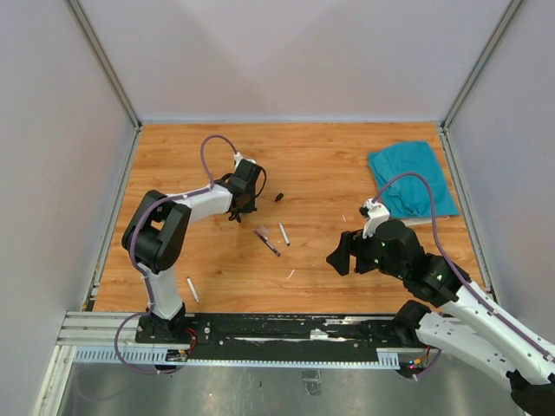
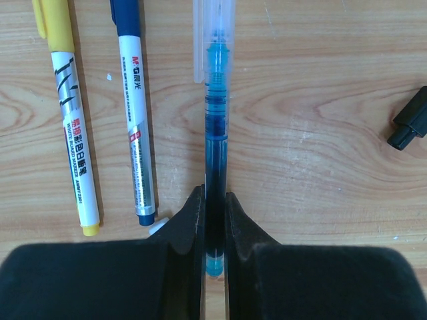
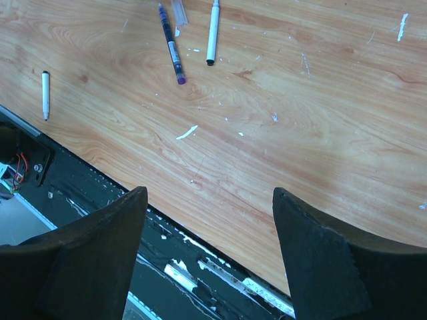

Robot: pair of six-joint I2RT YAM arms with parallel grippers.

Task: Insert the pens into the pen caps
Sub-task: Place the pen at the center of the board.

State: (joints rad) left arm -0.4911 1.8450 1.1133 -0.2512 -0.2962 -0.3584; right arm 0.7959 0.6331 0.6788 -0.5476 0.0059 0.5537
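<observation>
Left gripper (image 2: 215, 207): squeezed tight on the blue pen (image 2: 215, 133), low in the middle of the left wrist view.
Blue pen: ran straight up the frame from the black fingers (image 2: 190, 227), with a see-through cap (image 2: 213, 33) over its top end.
Yellow pen (image 2: 70, 120): lay at the far left of that view, on the wooden table (image 2: 320, 200).
White pen with a dark blue end (image 2: 137, 127): lay between the yellow pen and the blue pen, touching neither.
Black cap (image 2: 408, 121): lay alone at the right edge of that view.
Right gripper (image 3: 210, 253): hung wide open at the bottom of the right wrist view, with nothing in it.
Dark pen (image 3: 171, 45) and white pen (image 3: 212, 33): lay side by side at the top of the right wrist view, not touching.
Small white pen (image 3: 45, 93): lay alone near the left edge there.
Blue-green cloth (image 1: 412, 178): lay at the upper right of the table in the top view.
</observation>
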